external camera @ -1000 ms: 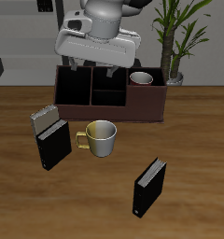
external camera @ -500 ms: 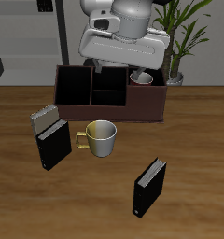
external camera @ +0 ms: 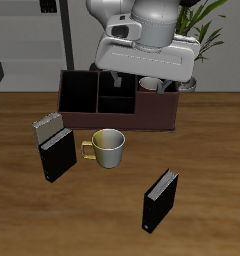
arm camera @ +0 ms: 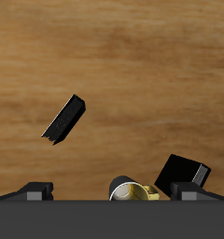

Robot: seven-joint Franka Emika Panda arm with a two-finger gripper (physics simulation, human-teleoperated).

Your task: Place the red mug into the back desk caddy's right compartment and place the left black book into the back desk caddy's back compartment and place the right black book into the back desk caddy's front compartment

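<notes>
With the red mug sitting in the caddy, the end effector is hovering, apparently empty, while both rigid, slick black books are waiting upright: one near the bench's front, one beside a cream mug, graspable across covers.

red mug in caddy — black books upright on table.

cream mug beside black book
</notes>
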